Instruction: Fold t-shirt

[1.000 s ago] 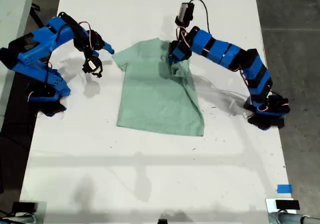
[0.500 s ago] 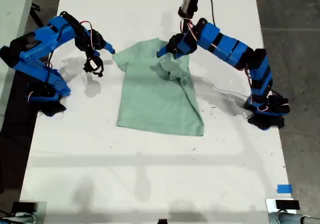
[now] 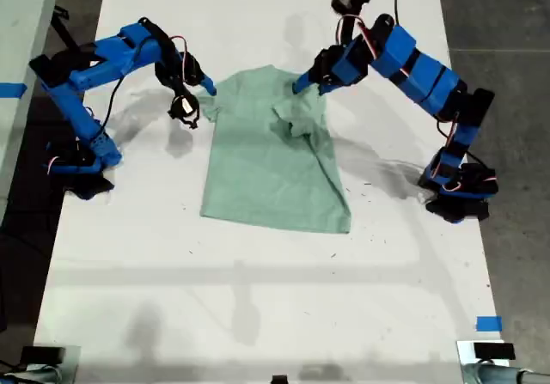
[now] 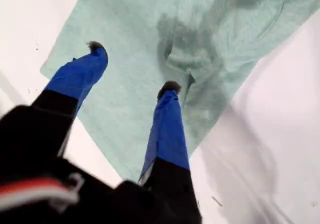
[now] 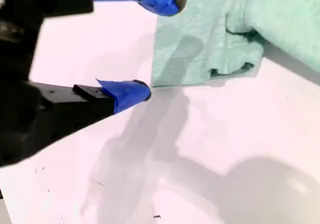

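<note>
The t-shirt (image 3: 271, 173) lay flat in the middle of the white desk (image 3: 258, 298), collar towards the far end and hem towards the near end in the exterior view. The sleeve on the exterior view's right was turned in over the chest in a rumpled fold (image 3: 296, 122).

My first gripper (image 3: 308, 82) hung above that shoulder, its jaws spread and holding nothing. The first wrist view showed both blue fingertips (image 4: 170, 87) over the cloth, clear of the bunched fold. Half a second earlier this gripper had been low on the shirt at the fold. By now it had lifted off and drawn back towards the far end of the desk, and the arm stood taller.

My second gripper (image 3: 196, 100) sat at the other sleeve (image 5: 200, 48), on the exterior view's left, with its jaws spread. One tip was over the sleeve's edge and the other over bare desk just beside it. I could not tell whether either tip touched the cloth. Since the earlier picture this arm had reached in closer to the shirt.

The desk top was speckled with small dark flecks and carried a scrap of blue tape (image 3: 488, 323) near its corner at the exterior view's lower right. Grey floor (image 3: 507, 23) showed beyond the desk's edge on the exterior view's right.
</note>
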Tool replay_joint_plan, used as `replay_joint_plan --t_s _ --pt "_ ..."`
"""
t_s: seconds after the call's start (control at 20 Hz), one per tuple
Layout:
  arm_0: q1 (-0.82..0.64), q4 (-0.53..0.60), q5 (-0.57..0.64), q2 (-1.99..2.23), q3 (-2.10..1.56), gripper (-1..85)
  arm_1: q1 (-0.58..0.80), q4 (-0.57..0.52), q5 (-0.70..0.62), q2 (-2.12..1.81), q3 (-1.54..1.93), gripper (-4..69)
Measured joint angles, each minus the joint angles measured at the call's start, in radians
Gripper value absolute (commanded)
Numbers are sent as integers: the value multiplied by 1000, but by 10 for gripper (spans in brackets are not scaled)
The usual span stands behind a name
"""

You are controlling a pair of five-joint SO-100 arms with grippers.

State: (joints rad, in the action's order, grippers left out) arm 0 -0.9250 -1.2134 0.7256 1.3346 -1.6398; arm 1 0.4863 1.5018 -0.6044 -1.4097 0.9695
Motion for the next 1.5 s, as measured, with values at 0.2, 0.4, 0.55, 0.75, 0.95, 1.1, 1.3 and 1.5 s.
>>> replay_joint_plan --t_s 0.2,0.4,0.55,0.75,0.95,1.1,1.3,1.5 --pt "-3 0 -23 -189 106 263 -41 17 23 -80 71 224" --pt "-26 -84 -21 -302 252 0 -57 17 41 -184 166 208" --pt "-31 -129 -37 -330 310 0 -58 15 55 -267 247 196" --pt "-72 -187 -43 -252 301 0 -58 -25 75 -382 380 183" --pt "-100 -222 -40 -129 301 0 -52 -74 91 -503 529 168" --pt "-71 -232 -48 -81 311 0 -48 -86 106 -572 604 159" --pt "66 -126 -55 -86 341 0 -48 -92 118 -604 657 153" --pt "192 -28 -66 -222 535 3 -48 -92 135 -646 701 146"
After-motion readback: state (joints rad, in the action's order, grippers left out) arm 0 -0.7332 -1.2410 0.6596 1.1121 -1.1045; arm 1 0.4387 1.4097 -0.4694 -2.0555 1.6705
